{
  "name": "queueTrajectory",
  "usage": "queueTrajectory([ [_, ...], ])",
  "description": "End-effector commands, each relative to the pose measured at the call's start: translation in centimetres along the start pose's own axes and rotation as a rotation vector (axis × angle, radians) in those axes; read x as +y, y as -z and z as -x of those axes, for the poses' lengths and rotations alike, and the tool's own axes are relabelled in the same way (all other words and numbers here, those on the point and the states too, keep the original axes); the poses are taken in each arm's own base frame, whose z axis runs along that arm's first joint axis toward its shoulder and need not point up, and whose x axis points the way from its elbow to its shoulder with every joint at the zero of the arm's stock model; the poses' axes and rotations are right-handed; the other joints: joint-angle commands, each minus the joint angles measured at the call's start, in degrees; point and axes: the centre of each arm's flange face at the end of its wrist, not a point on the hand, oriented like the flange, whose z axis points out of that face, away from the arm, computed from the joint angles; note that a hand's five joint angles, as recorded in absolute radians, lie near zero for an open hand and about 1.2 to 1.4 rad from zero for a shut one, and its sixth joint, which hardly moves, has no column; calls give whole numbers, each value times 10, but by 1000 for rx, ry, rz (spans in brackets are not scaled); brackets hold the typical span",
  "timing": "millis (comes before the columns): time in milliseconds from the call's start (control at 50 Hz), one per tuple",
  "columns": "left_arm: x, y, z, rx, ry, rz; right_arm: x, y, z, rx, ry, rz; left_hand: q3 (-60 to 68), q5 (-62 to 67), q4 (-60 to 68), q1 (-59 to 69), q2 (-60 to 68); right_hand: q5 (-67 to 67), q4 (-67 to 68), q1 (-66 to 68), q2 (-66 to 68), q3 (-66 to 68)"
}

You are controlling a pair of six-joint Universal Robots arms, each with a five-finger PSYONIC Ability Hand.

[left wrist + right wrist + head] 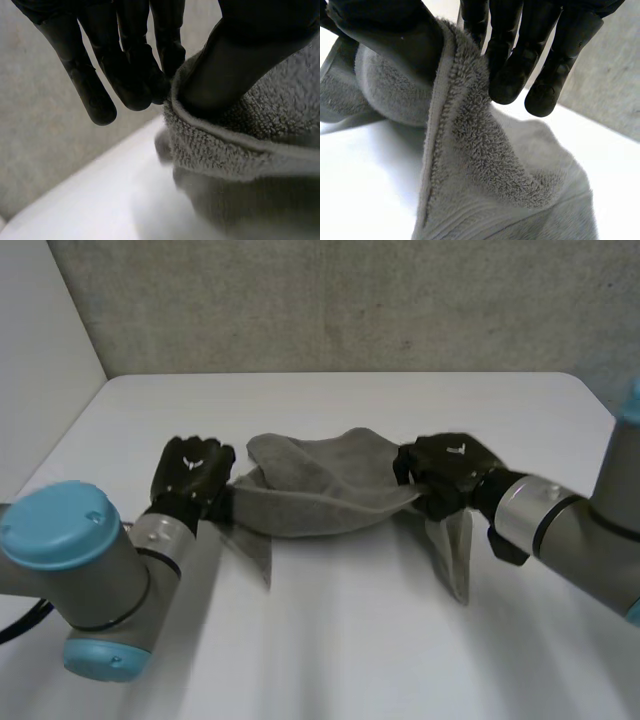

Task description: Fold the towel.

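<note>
Head view looks down on the tabletop (340, 640) from behind; wrist views peer close along the left hand (120, 55) and right hand (530, 45); all share the towel (320, 495).

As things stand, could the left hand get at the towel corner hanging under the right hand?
Probably not: the left hand is pinching the opposite end of the towel, which hangs stretched between it and the right hand.

White counter against a grey wall.
We see a smooth white counter (350, 640) with a rounded far corner. A speckled grey wall (350, 300) rises along its back edge, and a plain pale panel (40, 330) stands at its left side.
</note>
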Motion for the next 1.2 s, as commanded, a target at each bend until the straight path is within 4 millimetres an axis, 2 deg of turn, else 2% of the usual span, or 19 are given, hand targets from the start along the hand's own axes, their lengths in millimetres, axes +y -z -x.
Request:
queueTrajectory([
  [20, -103, 19, 18, 34, 60, -287, -79, 34, -14, 69, 47, -185, 31, 65, 25, 90, 32, 26, 36, 31, 52, 41],
  [120, -142, 29, 38, 14, 86, -408, -96, 40, -24, 98, 51, -217, 31, 65, 25, 90, 32, 26, 36, 31, 52, 41],
  [200, -129, 22, 45, 15, 93, -361, -77, 29, -27, 86, 22, -140, 31, 65, 25, 90, 32, 26, 36, 31, 52, 41],
  [220, -105, 14, 41, 38, 101, -274, -60, 18, -27, 75, 1, -85, 31, 65, 25, 90, 32, 26, 36, 31, 52, 41],
  [240, -105, 14, 41, 38, 101, -273, -60, 18, -27, 75, 1, -84, 31, 65, 25, 90, 32, 26, 36, 31, 52, 41],
  [280, -51, 3, 26, 93, 124, -70, -28, 1, -29, 65, -11, 18, 31, 65, 25, 90, 32, 26, 36, 31, 52, 41],
  [300, -51, 3, 26, 93, 124, -70, -28, 1, -29, 65, -11, 19, 31, 65, 25, 90, 32, 26, 36, 31, 52, 41],
  [340, -8, 4, 14, 129, 141, 101, 4, -8, -29, 55, 15, 110, 31, 65, 25, 90, 32, 26, 36, 31, 52, 41],
  [480, 33, 6, 14, 128, 141, 240, 49, -22, -26, 68, -11, 207, 31, 65, 25, 90, 32, 26, 36, 31, 52, 41],
  [540, 37, 3, 25, 99, 144, 251, 59, -25, -23, 107, -14, 203, 31, 65, 25, 90, 32, 18, 28, 23, 44, 33],
  [560, 36, 2, 29, 88, 144, 249, 64, -24, -22, 135, -13, 203, 31, 65, 25, 90, 32, -147, -137, -142, -121, -132],
  [620, 33, 1, 33, 76, 143, 239, 69, -22, -24, 190, -1, 196, 31, 65, 25, 90, 32, -316, -306, -311, -290, -301],
  [820, 20, 1, 37, 65, 138, 199, 89, -11, -14, 230, -86, 222, 31, 65, 25, 90, 32, -330, -320, -325, -304, -315],
  [940, 18, -1, 40, 58, 137, 190, 92, -5, -13, 228, -133, 234, 31, 65, 25, 90, 32, -298, -288, -293, -272, -284],
  [1000, 20, -1, 40, 56, 136, 193, 81, -3, -16, 233, -126, 195, 31, 65, 25, 90, 32, -121, -112, -117, -96, -107],
  [1020, 23, -1, 40, 55, 137, 204, 70, -2, -16, 225, -117, 157, 31, 65, 25, 90, 32, 25, 34, 29, 50, 39],
  [1100, 29, 0, 40, 54, 140, 221, 49, 0, -16, 195, -98, 83, 31, 65, 25, 90, 32, 26, 36, 31, 52, 41],
  [1140, 40, 3, 36, 61, 145, 255, 29, 0, -29, 208, -94, 24, -104, -71, -110, -45, -103, 26, 36, 31, 52, 41],
  [1200, 49, 7, 32, 69, 150, 289, 15, 1, -38, 221, -120, -22, -125, -91, -131, -66, -124, 26, 36, 31, 52, 41],
])
